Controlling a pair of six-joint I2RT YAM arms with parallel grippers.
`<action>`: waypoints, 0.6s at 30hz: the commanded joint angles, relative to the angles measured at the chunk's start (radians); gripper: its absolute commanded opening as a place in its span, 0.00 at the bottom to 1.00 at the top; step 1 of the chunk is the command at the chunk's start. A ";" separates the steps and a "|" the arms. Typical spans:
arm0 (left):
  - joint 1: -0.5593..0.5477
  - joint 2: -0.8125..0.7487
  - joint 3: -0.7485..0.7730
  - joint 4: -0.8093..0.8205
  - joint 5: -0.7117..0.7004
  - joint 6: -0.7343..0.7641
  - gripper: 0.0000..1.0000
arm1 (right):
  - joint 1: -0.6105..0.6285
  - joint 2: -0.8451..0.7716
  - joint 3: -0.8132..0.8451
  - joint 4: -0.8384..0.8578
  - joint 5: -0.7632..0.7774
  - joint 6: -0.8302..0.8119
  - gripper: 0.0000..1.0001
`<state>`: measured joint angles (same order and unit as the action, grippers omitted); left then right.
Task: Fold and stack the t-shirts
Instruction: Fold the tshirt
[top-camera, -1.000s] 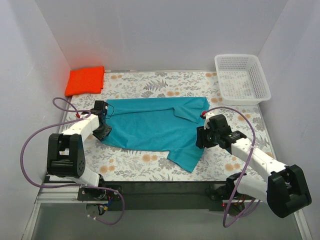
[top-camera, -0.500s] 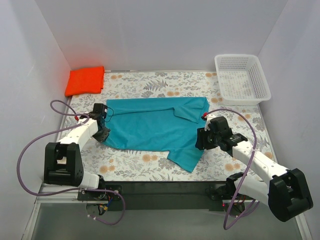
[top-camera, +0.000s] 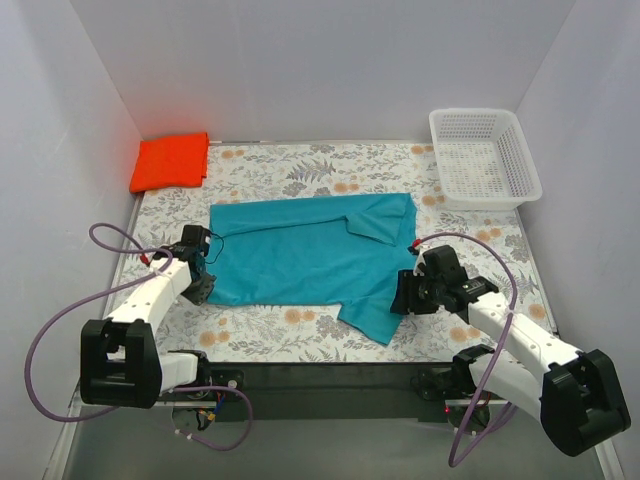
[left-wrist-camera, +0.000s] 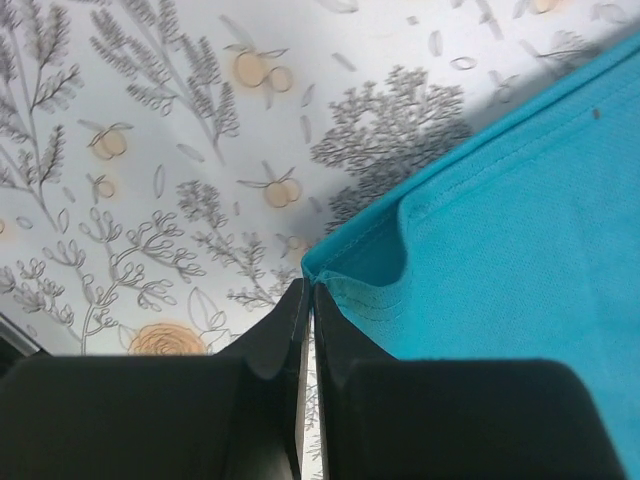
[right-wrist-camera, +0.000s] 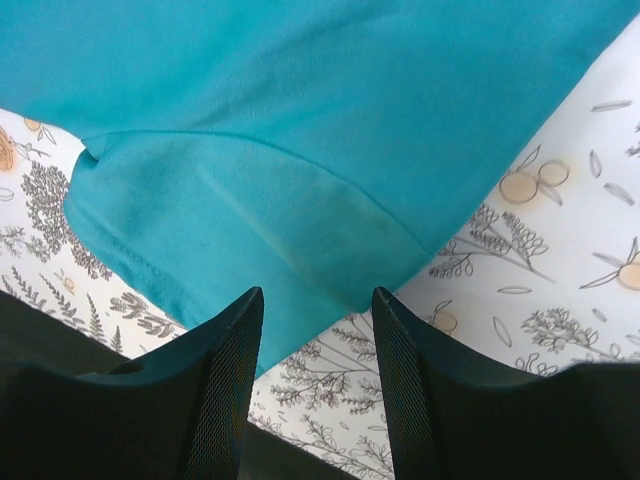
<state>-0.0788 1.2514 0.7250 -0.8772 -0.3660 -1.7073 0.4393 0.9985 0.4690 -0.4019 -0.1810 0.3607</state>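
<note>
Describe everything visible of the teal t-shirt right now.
Teal t-shirt: soft knit cloth, stitched hems, spread flat and unfolded on the floral table. One sleeve lies folded over its far right; the other points toward the near edge. The left gripper is shut on its near-left corner, puckering it; the open right gripper hovers above the near sleeve.

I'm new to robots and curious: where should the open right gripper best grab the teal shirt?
Likely the near sleeve of the shirt, at its hemmed edge, from above on the robot's right. It juts flat onto bare table directly below the right gripper, a free edge to pinch; the left gripper pinches the opposite corner.
</note>
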 joint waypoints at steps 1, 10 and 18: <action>0.005 -0.049 -0.039 -0.048 -0.041 -0.087 0.01 | 0.004 -0.029 -0.023 -0.025 -0.054 0.058 0.54; 0.037 -0.136 -0.078 -0.149 -0.047 -0.275 0.48 | 0.003 -0.060 0.029 -0.054 0.086 0.052 0.56; 0.034 -0.159 0.088 -0.109 0.050 -0.105 0.60 | -0.008 0.014 0.132 -0.037 0.132 -0.005 0.52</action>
<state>-0.0467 1.0966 0.7128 -1.0199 -0.3660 -1.8839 0.4381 0.9913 0.5224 -0.4564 -0.0929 0.3878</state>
